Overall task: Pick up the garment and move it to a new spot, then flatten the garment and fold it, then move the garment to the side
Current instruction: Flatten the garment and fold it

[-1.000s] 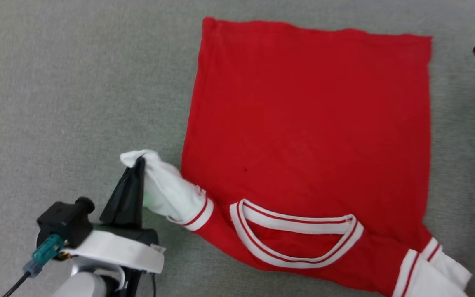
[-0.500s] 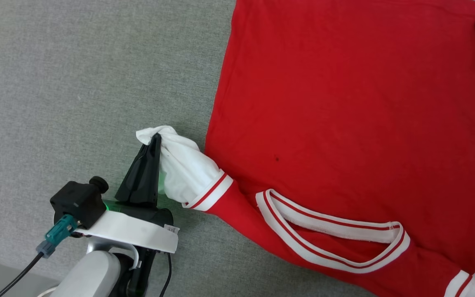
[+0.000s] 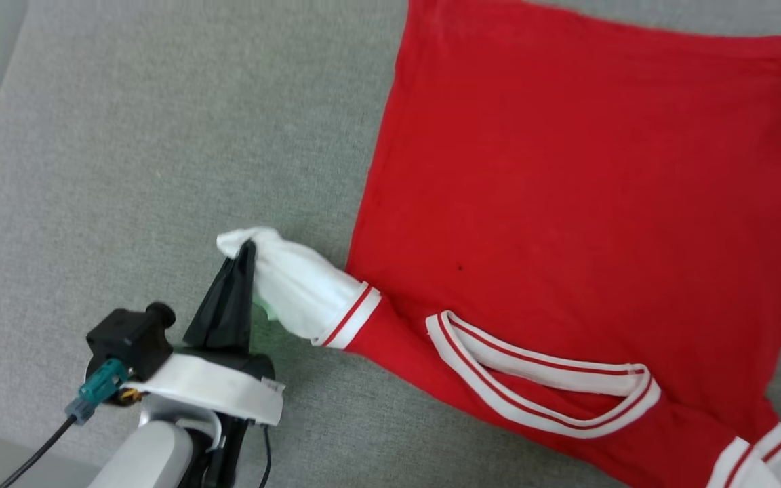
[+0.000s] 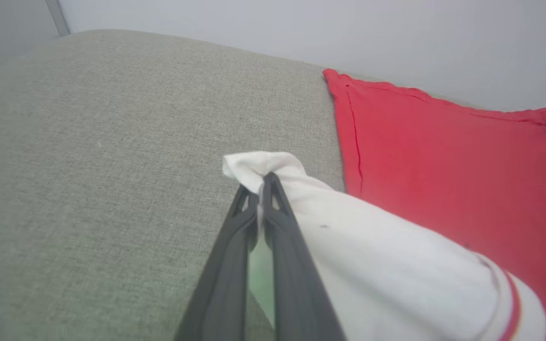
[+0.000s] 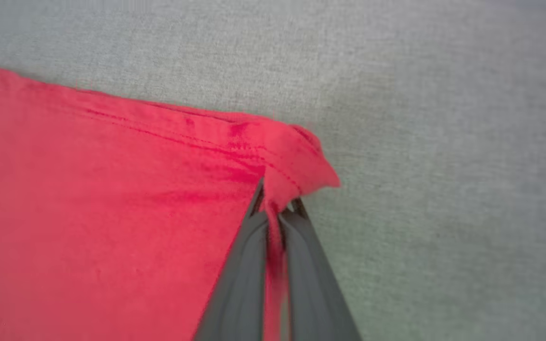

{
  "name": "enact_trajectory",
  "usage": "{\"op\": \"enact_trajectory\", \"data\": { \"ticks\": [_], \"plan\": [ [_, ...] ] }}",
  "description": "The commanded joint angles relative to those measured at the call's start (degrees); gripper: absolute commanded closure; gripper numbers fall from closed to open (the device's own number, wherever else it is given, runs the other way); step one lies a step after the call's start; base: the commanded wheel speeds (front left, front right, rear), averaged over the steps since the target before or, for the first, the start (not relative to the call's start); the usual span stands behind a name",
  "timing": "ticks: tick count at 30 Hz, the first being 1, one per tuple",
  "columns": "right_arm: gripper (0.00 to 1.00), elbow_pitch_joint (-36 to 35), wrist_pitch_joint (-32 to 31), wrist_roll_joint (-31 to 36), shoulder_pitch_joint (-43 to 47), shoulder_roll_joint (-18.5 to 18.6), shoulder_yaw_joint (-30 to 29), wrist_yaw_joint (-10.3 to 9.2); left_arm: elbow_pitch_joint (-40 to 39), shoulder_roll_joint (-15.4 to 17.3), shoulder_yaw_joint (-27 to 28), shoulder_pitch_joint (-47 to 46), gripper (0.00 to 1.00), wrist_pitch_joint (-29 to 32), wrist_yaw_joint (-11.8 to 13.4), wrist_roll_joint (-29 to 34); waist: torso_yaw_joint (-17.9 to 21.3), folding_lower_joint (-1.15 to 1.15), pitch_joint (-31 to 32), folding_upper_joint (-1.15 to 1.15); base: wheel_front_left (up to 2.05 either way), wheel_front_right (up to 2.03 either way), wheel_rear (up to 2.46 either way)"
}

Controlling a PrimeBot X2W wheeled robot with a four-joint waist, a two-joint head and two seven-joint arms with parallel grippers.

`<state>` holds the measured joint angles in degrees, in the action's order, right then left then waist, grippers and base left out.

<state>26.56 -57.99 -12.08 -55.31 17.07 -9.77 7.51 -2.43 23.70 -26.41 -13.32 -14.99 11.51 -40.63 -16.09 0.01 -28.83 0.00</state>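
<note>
Change: the right claw (image 5: 277,201) hung clear of the cloth a second ago, and now it's pinched tight on the far hem corner (image 5: 301,161). The left claw (image 3: 248,247) is clamped on the white sleeve (image 3: 299,295) tip, same as before. With both ends gripped, a stretch-flat or first fold looks ready. The red jersey (image 3: 567,203) lies spread on the grey cushion (image 3: 126,169), plain side up. Its collar (image 3: 539,386) is toward the robot and the hem away. The long axis runs collar-to-hem, slightly skewed.

The garment (image 3: 567,203) is red. Its sleeve (image 3: 295,291) is white at the end, with red and white stripes at the cuff (image 3: 350,317) and neck (image 3: 539,367). The cushion (image 3: 126,169) is grey. The left gripper (image 3: 249,245) is black
</note>
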Motion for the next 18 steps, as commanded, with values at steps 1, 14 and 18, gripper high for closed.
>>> {"op": "enact_trajectory", "data": {
  "ticks": [1, 14, 18],
  "plan": [
    [1.0, -1.1, 0.2, -0.5, 0.6, 1.1, 0.3, -0.04, 0.4, 0.3, 0.3, 1.0, 1.0, -0.3, 0.1, -0.3, 1.1, -0.01, 2.7, 0.0, 0.0, 0.0, 0.0],
    [1.0, -16.0, -2.0, -8.9, 26.7, 9.9, 1.7, -0.04, 3.8, 4.6, 3.3, 10.9, 1.0, 1.7, 3.6, -3.2, 9.4, -0.01, 18.0, 0.0, 0.0, 0.0, 0.0],
    [1.0, -20.5, -3.0, -10.9, 39.9, 8.8, -0.6, -0.04, 3.7, 6.2, 4.5, 13.9, 1.0, 2.6, 4.9, -4.3, 12.2, -0.01, 21.1, 0.0, 0.0, 0.0, 0.0]
  ]
}}
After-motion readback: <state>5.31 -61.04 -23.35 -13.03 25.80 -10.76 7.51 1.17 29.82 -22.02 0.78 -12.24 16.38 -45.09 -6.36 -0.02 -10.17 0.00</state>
